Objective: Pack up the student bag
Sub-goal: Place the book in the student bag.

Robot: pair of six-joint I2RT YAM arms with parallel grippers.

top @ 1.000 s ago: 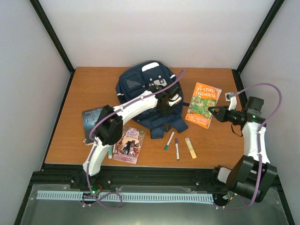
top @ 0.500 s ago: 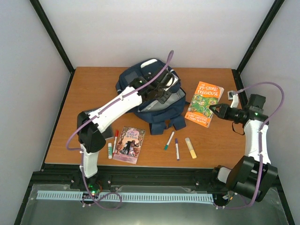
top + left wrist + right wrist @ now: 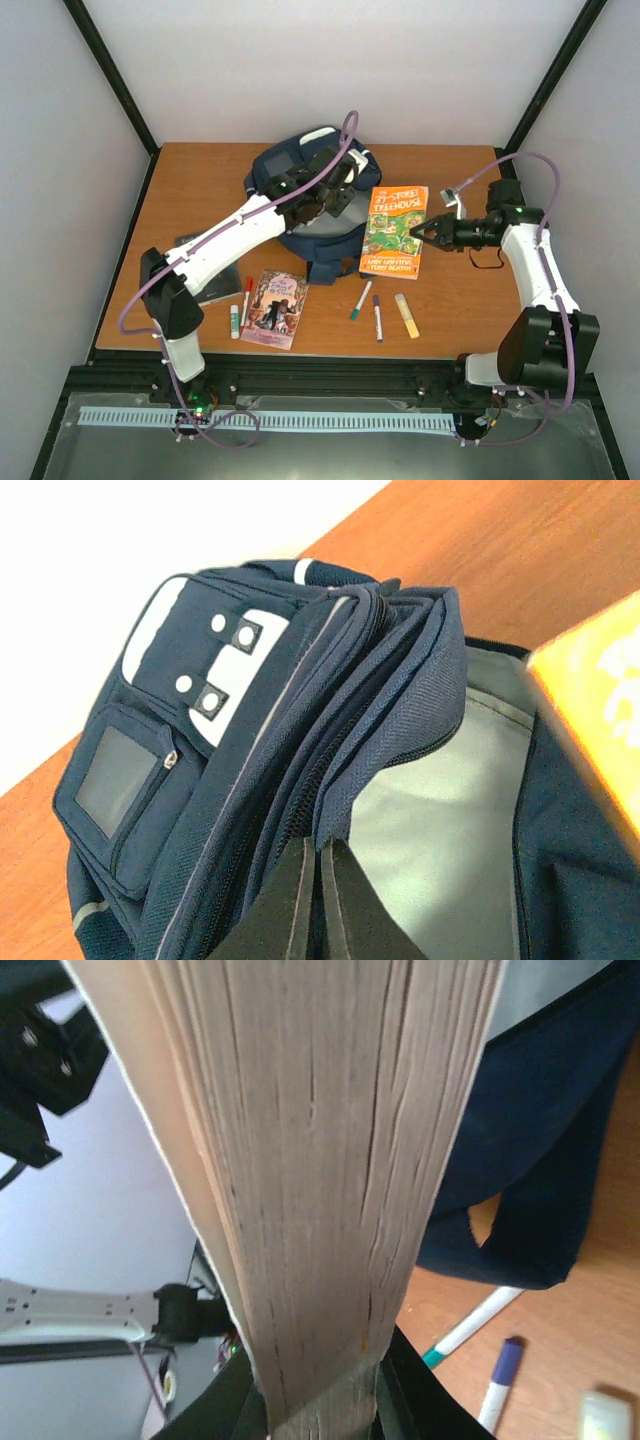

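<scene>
The surface [image 3: 200, 190] is filling the middle of the overhead view. The student bag [image 3: 285, 165] is sitting at its upper centre, and the bag is what has changed most. A second ago it was lying flatter under the left arm. Now its top flap is standing pulled up toward the top of the frame. In the left wrist view the mouth of the student bag [image 3: 200, 730] is gaping and showing pale grey lining.

The orange book [image 3: 395, 230] has also moved. It was resting at the right of the frame, well apart from the opening, and is now hanging just right of centre, against the bag's right edge. One corner of it [image 3: 600, 710] is entering the left wrist view.

The left tool [image 3: 338, 188] is pinching the bag's zipped rim with its tips [image 3: 320, 858] closed tight on the fabric. The right tool [image 3: 422, 233] is clamping the orange book by its edge; the right wrist view is looking straight along the pages [image 3: 330, 1160].

Together these changes suggest the packing is just starting, with the first book about to go in.

A pink book [image 3: 275, 310], a green marker [image 3: 360, 300], a purple marker [image 3: 377, 317] and a yellow highlighter [image 3: 406, 315] are waiting along the lower edge.
</scene>
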